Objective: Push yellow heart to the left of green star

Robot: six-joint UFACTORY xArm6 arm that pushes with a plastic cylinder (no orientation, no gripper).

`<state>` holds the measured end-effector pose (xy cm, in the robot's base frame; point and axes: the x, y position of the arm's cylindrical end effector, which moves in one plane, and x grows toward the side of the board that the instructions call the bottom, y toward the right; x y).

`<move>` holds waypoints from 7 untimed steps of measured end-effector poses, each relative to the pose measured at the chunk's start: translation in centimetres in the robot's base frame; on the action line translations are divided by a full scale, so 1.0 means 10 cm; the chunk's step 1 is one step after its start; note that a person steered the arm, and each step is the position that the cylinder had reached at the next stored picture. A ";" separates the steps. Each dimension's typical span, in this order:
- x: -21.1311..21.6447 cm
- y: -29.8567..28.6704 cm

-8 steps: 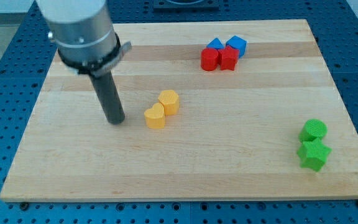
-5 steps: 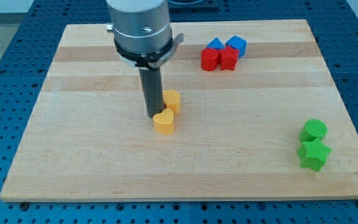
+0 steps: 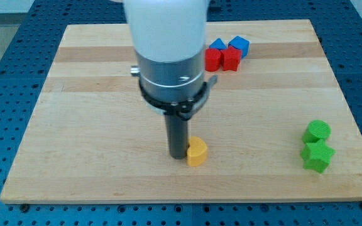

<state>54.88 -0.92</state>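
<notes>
The yellow heart [image 3: 197,152] lies on the wooden board [image 3: 74,150] near the view's bottom middle. My tip [image 3: 178,154] stands right against its left side, touching it. The green star [image 3: 317,156] sits at the view's lower right, far to the right of the heart. The second yellow block is hidden behind my arm.
A green cylinder [image 3: 317,132] sits just above the green star, touching it. Two red blocks [image 3: 222,59] and two blue blocks [image 3: 230,44] cluster at the view's top, partly hidden by my arm [image 3: 168,56].
My tip has moved right and towards the view's bottom, pushing the yellow heart away from the other yellow block, down and to the right.
</notes>
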 end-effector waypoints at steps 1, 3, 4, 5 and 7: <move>0.09 0.20; 0.13 0.63; 0.13 0.89; 0.13 1.14; 0.23 1.60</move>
<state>57.15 15.07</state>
